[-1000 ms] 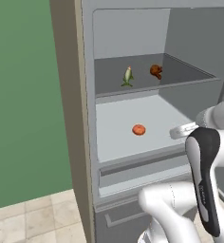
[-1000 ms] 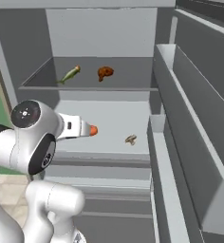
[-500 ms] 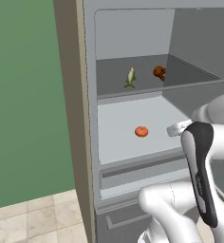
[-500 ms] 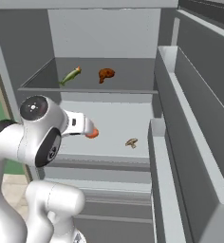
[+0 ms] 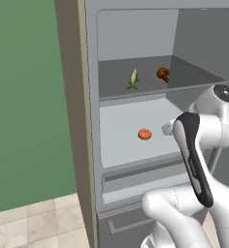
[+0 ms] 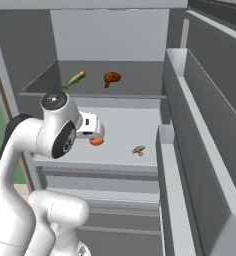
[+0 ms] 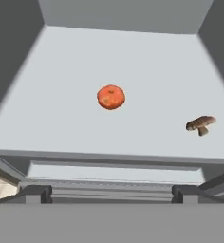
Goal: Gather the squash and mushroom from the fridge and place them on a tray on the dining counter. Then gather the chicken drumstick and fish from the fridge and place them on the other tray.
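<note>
I look down along my hand [image 7: 112,193] into the fridge [image 7: 19,52], my two dark fingertips [image 7: 35,193] spread wide apart at the bottom, holding nothing. A pale shelf [image 7: 61,118] stretches ahead. On it sits a round orange-red squash [image 7: 110,97], near the middle. Off to its right, well apart, lies a small brown mushroom [image 7: 200,124] tipped on its side. Below the shelf's front edge runs a drawer lip [image 7: 114,171].

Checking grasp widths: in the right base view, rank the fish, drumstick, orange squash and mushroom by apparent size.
1. Slim greenish fish, longest.
2. Reddish-brown chicken drumstick, close behind.
3. Small brown mushroom.
The round orange squash is partly hidden behind the arm, so unranked.
</note>
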